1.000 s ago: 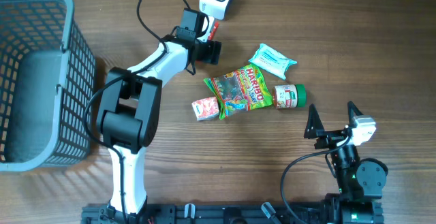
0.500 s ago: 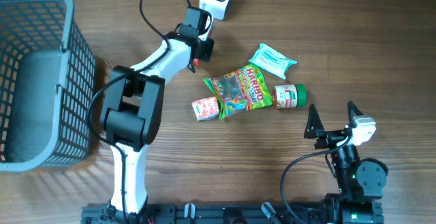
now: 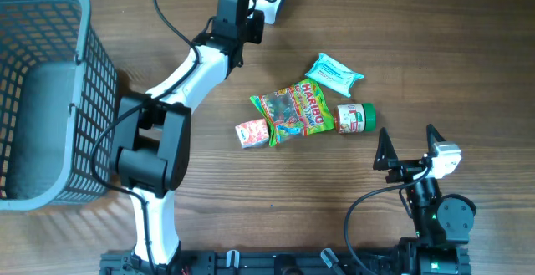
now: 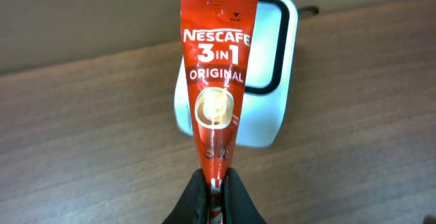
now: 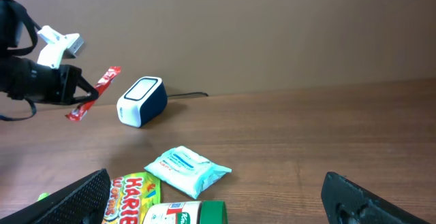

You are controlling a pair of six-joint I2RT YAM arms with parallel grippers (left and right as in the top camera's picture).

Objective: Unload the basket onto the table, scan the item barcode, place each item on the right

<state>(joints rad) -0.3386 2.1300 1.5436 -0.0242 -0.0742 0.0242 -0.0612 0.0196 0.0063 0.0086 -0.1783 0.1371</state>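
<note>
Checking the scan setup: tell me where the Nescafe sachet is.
In the left wrist view, the Nescafe sachet stands pinched in the left hand, directly in front of the white scanner.

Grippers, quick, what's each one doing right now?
Left gripper: closed on the Nescafe sachet.
Right gripper: open, holding nothing.

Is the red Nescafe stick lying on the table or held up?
Held up: the left gripper pinches the Nescafe stick by one end, in the air before the scanner.
</note>
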